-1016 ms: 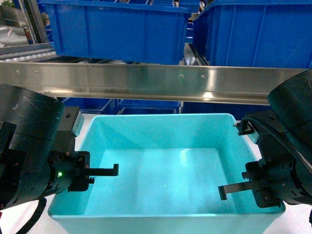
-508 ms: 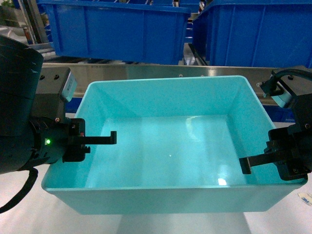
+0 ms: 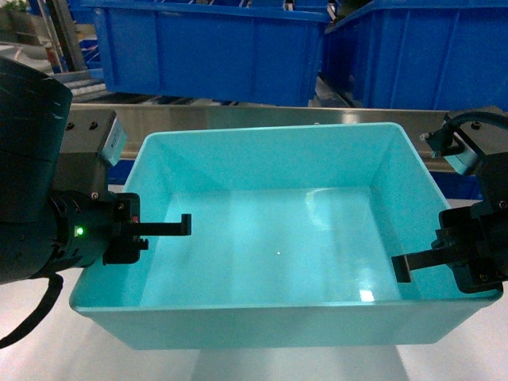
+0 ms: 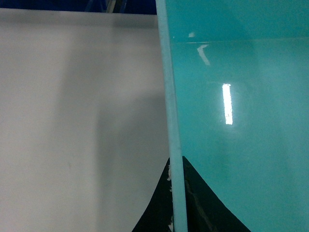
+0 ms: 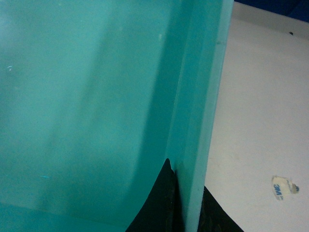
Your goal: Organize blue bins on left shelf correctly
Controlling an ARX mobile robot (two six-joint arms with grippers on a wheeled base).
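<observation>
1. Left gripper (image 3: 163, 228), black, at 9 o'clock in the head view: one finger inside the light turquoise rectangular plastic tub (image 3: 278, 238), the rest outside its left wall. The left wrist view shows the tub's rim edge running between dark finger surfaces, so the gripper is clamped on that wall.

2. The tub sits centre frame, open side up, apparently level. Long axis runs left to right, 9 to 3 o'clock; its far wall faces 12 o'clock toward the shelf. It appears lifted off the white table (image 3: 40, 357), though contact underneath is not visible.

3. Shiny stainless-steel shelf rail (image 3: 262, 116) crosses just behind the tub's far rim at 12 o'clock. Dark royal-blue plastic crates (image 3: 206, 48) stand on the tier above it.

4. Right gripper (image 3: 417, 262), black, at 3 o'clock: one finger inside the right wall, body outside. The right wrist view shows the wall pinched between dark fingers, so it is clamped as well. A small white sticker (image 5: 284, 187) lies on the table beyond that wall.

5. Step in hand, as judged: two-arm carry of the tub toward the shelf. The next move calls for both arms holding still while the body moves to the left, keeping the tub level and its far rim clear of the rail.
</observation>
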